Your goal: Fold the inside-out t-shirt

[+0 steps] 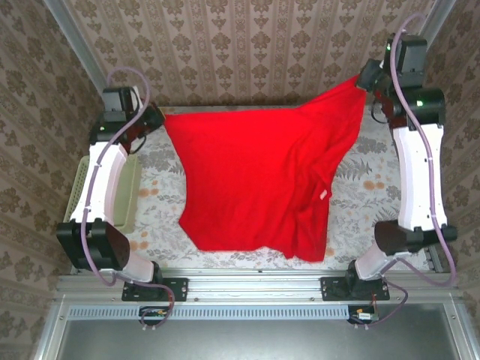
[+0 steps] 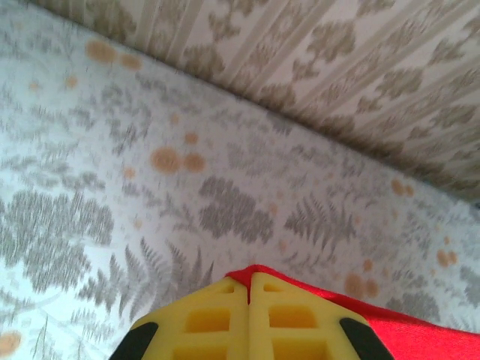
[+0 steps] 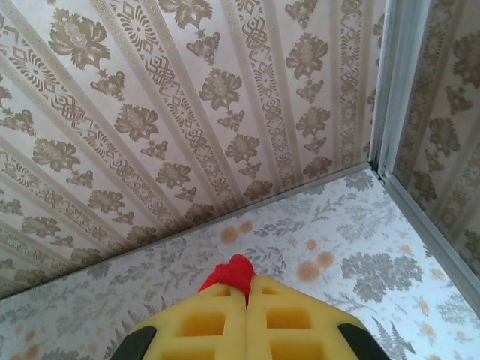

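The fern-patterned counter (image 1: pixel 371 187) carries the inside-out t-shirt (image 1: pixel 255 180), a bright red sheet stretched between the two arms over the middle. Its far edge is lifted and its lower part trails toward the near rail, creased and bunched on the right. I judge this to be the spreading step, with no fold yet made. The next move calls for lowering both corners together so the cloth lies flat, then smoothing the rumpled right side. A pale yellow-green basket (image 1: pixel 129 196) sits at the counter's left edge beneath the left arm, near the shirt but apart from it, and could catch a swinging hem. The left tool (image 1: pixel 157 118) is pressed together on a red corner, which shows between its yellow fingertips (image 2: pixel 229 294). The right tool (image 1: pixel 365 79), held higher, likewise pinches a nub of red. A small white label (image 1: pixel 324 195) shows on the shirt's right side.
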{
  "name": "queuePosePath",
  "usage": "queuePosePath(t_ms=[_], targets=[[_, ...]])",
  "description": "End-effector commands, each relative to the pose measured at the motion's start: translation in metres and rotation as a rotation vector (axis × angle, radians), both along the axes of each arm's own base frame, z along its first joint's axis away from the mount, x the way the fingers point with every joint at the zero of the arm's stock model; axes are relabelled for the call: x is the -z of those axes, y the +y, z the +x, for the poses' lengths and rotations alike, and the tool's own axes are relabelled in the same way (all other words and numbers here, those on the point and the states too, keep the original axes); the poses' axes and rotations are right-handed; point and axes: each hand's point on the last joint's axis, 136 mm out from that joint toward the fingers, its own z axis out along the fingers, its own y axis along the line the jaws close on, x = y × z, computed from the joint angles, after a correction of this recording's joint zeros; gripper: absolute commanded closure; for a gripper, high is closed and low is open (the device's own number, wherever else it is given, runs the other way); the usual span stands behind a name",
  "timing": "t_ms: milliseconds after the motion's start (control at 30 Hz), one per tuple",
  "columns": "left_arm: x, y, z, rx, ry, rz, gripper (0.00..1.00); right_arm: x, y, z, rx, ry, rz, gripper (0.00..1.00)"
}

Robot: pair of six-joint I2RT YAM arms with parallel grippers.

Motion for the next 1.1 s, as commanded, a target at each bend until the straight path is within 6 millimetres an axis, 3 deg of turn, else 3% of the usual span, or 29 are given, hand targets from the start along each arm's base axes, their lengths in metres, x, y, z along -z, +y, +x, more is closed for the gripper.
queuePosePath(t_ms=[0, 133, 267, 367, 433, 533, 567, 633, 733, 833, 900, 1000, 1067], targets=[[-0.081, 0.011, 0.01, -0.016, -0.225, -0.042, 1.0, -0.089, -0.006, -0.011, -0.02, -0.272, 0.0, 1.0], [-0.149, 0.023, 0.0, -0.035, -0.404, -0.052, 1.0, -0.137, -0.016, -0.015, -0.046, -0.443, 0.075, 1.0], [-0.216, 0.039, -0.028, -0.063, -0.613, -0.035, 1.0, -0.184, -0.016, -0.039, -0.095, -0.618, 0.097, 1.0], [-0.235, 0.039, -0.049, -0.039, -0.691, -0.012, 1.0, -0.198, -0.005, -0.055, -0.154, -0.654, 0.078, 1.0], [-0.229, 0.032, -0.057, -0.002, -0.709, -0.009, 1.0, -0.187, 0.002, -0.055, -0.19, -0.612, 0.078, 1.0], [-0.19, 0.024, -0.063, 0.044, -0.655, -0.03, 1.0, -0.14, 0.014, -0.045, -0.259, -0.471, 0.123, 1.0], [-0.171, 0.021, -0.065, 0.055, -0.619, -0.046, 1.0, -0.115, 0.02, -0.04, -0.287, -0.413, 0.147, 1.0], [-0.133, 0.012, -0.073, 0.091, -0.556, -0.093, 1.0, -0.062, 0.024, -0.043, -0.296, -0.306, 0.198, 1.0], [-0.064, -0.003, -0.097, 0.103, -0.439, -0.169, 1.0, 0.035, 0.026, -0.059, -0.252, -0.109, 0.289, 1.0], [0.006, -0.019, -0.134, 0.108, -0.329, -0.217, 1.0, 0.13, 0.032, -0.086, -0.22, 0.094, 0.368, 1.0], [0.051, -0.03, -0.163, 0.132, -0.231, -0.228, 1.0, 0.196, 0.025, -0.113, -0.134, 0.257, 0.402, 1.0], [0.123, -0.026, -0.201, 0.082, -0.025, -0.171, 1.0, 0.262, 0.015, -0.155, -0.037, 0.423, 0.459, 1.0], [0.157, -0.025, -0.221, 0.067, 0.082, -0.17, 1.0, 0.291, 0.011, -0.179, 0.016, 0.466, 0.51, 1.0]])
